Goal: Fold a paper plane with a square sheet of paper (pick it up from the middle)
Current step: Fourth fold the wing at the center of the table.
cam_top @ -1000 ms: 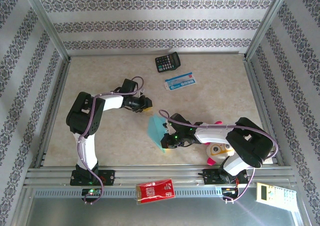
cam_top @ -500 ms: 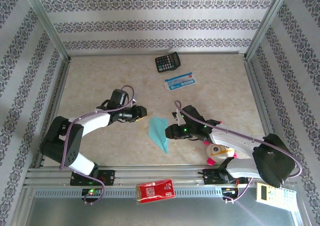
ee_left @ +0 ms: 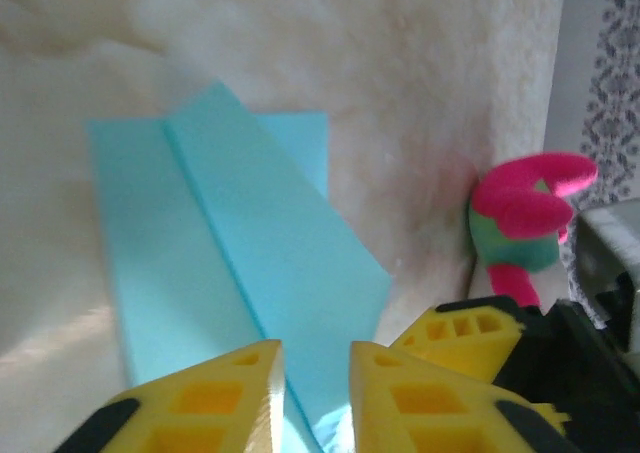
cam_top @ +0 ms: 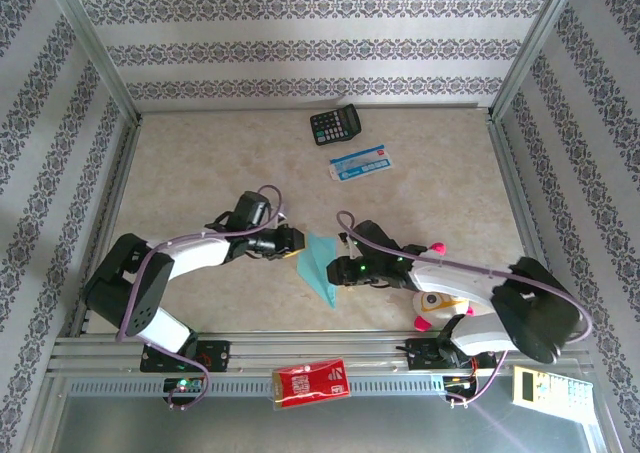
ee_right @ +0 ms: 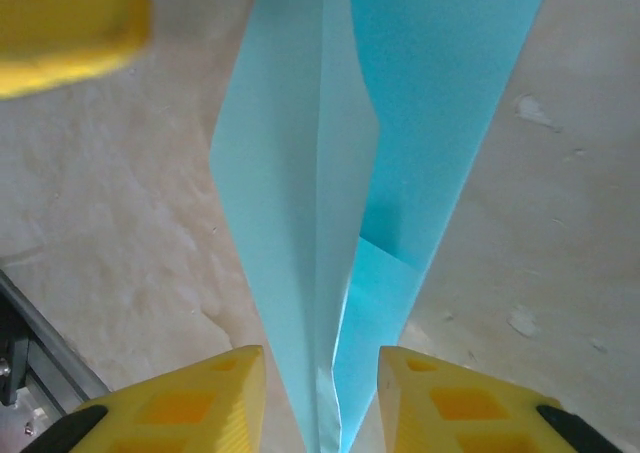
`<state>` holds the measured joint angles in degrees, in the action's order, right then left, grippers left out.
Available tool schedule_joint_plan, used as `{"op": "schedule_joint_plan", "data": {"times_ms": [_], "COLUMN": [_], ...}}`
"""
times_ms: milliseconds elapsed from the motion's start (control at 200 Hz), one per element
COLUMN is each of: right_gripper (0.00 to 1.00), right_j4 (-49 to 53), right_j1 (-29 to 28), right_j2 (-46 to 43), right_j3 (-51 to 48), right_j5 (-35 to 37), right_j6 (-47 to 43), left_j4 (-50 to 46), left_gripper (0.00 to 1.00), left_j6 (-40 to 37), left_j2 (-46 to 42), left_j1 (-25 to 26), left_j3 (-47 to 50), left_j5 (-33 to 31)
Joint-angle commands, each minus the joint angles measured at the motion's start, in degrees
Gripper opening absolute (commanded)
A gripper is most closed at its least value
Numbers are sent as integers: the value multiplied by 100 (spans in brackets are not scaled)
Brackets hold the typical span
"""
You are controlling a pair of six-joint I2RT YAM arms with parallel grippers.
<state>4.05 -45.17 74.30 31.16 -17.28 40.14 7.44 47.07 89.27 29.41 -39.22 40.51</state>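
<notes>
Paper plane [ee_right: 300, 173] between right claw's [ee_right: 320, 363] parted jaws

Has plane [cam_top: 318, 264] lying on bench [cam_top: 200, 163]. Parts right gripper [ee_right: 318, 368] jaws, earlier shut, astride its tip. Stretches left arm [cam_top: 190, 253] and right arm [cam_top: 455, 273] out low. Brings left gripper [cam_top: 294, 244] toward the near edge, up to plane's left side.

Left end effector [cam_top: 297, 247] crowds the plane [cam_top: 318, 268] at 10 o'clock, right end effector [cam_top: 331, 271] at 3; toy [cam_top: 437, 299] blocks 4, card [cam_top: 360, 163] and calculator [cam_top: 334, 125] 12; surface [cam_top: 450, 193] bare at 2.
</notes>
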Motion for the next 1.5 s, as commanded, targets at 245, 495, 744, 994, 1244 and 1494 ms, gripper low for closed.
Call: {"op": "schedule_joint_plan", "data": {"times_ms": [245, 495, 744, 994, 1244, 1494], "right_gripper": [26, 21, 20, 19, 18, 17], "right_j4": [-547, -787, -857, -753, -625, -599], "right_j1": [-558, -581, -581, -484, -413, -596], "right_j2": [-91, 610, 996, 1184, 1272, 1144], "right_j3": [-115, 74, 179, 277, 140, -237], "right_j5": [-4, -78, -146, -194, -271, -363], "right_j6": [68, 30, 3, -102, -104, 149], "left_j4": [827, 834, 856, 764, 750, 754], "left_gripper": [9, 6, 5, 3, 0, 0], "left_j6": [451, 400, 345, 249, 224, 241], "left_j2": [1343, 1706, 1863, 1887, 1941, 2025], "left_j1": [513, 513, 509, 511, 507, 504], "left_j3": [-767, -751, -710, -701, -671, -551], "left_j5": [282, 176, 133, 89, 33, -103]}}
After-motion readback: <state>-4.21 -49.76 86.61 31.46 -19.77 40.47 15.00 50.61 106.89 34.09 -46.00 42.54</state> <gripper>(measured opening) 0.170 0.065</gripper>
